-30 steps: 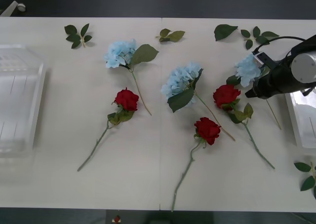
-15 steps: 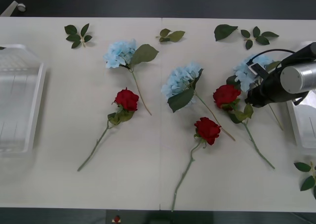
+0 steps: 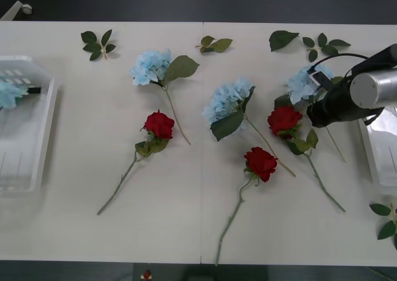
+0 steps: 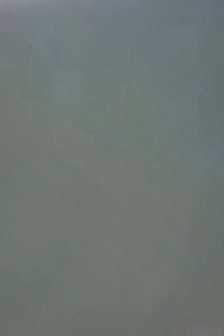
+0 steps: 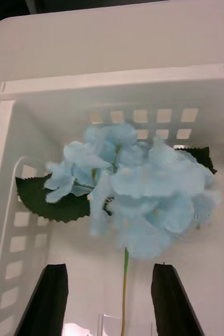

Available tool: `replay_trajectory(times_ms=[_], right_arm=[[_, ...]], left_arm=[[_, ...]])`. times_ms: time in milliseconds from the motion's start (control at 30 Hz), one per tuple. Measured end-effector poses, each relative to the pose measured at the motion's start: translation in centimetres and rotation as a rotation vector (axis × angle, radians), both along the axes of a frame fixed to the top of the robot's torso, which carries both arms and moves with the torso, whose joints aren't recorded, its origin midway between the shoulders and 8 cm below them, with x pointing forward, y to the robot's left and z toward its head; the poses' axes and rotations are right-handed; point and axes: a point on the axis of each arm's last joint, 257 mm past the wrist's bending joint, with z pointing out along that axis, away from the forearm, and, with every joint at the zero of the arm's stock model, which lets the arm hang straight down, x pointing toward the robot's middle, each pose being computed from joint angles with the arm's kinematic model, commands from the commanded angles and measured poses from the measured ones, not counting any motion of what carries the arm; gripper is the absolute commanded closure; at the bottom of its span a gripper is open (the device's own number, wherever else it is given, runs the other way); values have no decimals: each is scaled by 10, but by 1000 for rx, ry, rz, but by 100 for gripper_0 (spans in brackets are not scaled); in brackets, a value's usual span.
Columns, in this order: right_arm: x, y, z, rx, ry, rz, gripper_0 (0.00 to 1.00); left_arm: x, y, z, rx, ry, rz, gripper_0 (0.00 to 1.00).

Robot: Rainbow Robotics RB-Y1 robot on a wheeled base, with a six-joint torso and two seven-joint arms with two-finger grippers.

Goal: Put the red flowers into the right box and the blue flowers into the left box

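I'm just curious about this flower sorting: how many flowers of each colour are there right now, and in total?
Red flowers: 3, all on the table.
Blue flowers: 4, three on the table, one in the left box.
Total: 7.

Front view: camera mounted high above the arms, facing forward and down; takes in the whole white table (image 3: 186, 231) from near edge to far edge, with the left box (image 3: 28, 138) at one side and the right box (image 3: 379, 154) cut by the other side.

Left wrist view: camera on the left arm's wrist, looking down past its own two black fingers (image 5: 49, 299) into the left box (image 5: 117, 84) at close range; a blue flower (image 5: 138, 202) lies just ahead of the lens. Shared with the front view: that box and the blue flower (image 3: 9, 95) in it.

Right wrist view: a blank grey blur; nothing can be made out.
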Motion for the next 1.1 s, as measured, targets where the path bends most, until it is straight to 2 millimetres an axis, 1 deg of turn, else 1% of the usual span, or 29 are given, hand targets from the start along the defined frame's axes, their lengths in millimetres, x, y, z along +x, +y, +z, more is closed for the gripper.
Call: replay_trajectory(times_ms=[67,133,200,233,300,367,433,533,567,633,667,733,767,833,933,1000,1100], right_arm=[[1,3,10,49,3,-22,100],[1,-1,22,63,0,-26,100],[-1,-1,39,97,-10,-24,100],[-3,0,47,121,-14,-21,100],[-7,3,66,162,-24,-13,100],[-9,4,88,195,-45,-2,100],[-11,11,114,276,-66,4,100],[-14,36,166,519,-101,11,100],[-12,40,182,555,-132,35,100],[-9,44,209,576,-214,118,100],[-11,50,222,602,-241,157,100],[-19,66,247,692,-266,220,100],[-22,72,255,724,-272,245,100],[-26,86,263,754,-282,295,100],[-36,122,275,822,-304,418,100],[-41,147,283,853,-349,506,100],[-50,186,288,901,-395,617,100]], left_arm=[[1,-4,0,-24,-5,-5,35],[0,-11,1,-61,0,-12,28],[-6,-25,4,-110,34,-30,26],[-9,-33,10,-130,46,-43,25],[-11,-51,27,-151,45,-81,25],[-13,-73,43,-168,50,-132,25],[-12,-98,54,-184,67,-187,25],[3,-139,66,-197,73,-276,25],[8,-155,67,-195,78,-309,25],[19,-186,64,-175,98,-374,25],[22,-200,61,-165,108,-402,25],[30,-230,53,-157,110,-459,23],[34,-244,49,-161,101,-484,21],[41,-276,38,-184,74,-531,20],[43,-317,17,-243,54,-582,19],[38,-337,1,-282,72,-604,18],[21,-367,-15,-312,83,-709,10]])
